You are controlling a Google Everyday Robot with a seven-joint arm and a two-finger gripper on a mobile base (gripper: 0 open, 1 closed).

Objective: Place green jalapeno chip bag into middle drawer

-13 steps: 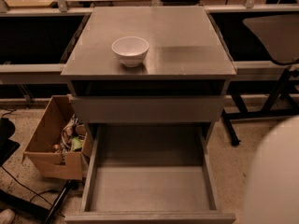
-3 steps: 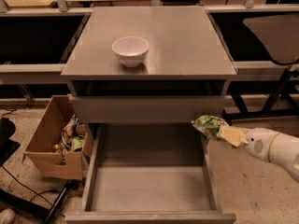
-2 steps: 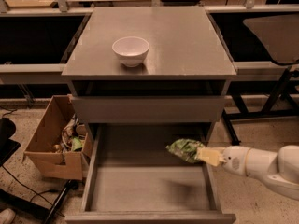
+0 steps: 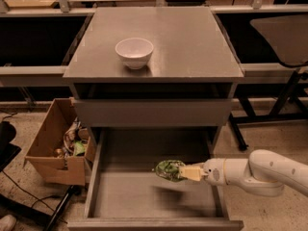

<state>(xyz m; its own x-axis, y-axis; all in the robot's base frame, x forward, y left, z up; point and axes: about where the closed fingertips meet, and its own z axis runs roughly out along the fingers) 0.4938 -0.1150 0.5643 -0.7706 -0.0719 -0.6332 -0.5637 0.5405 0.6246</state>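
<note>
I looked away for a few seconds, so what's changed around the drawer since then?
The hand, shut on the green jalapeno chip bag, came in from the right and carried it leftward over the open middle drawer. The white bowl and cardboard box stayed put.

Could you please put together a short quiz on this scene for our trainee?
1. True or false: the bowl stands on the cabinet top.
2. What does the claw grip? A) the bowl B) the green bag C) nothing
3. Fill in: the claw holds the bag above the floor of the open ___.
Key: 1 true; 2 B; 3 drawer.
</note>
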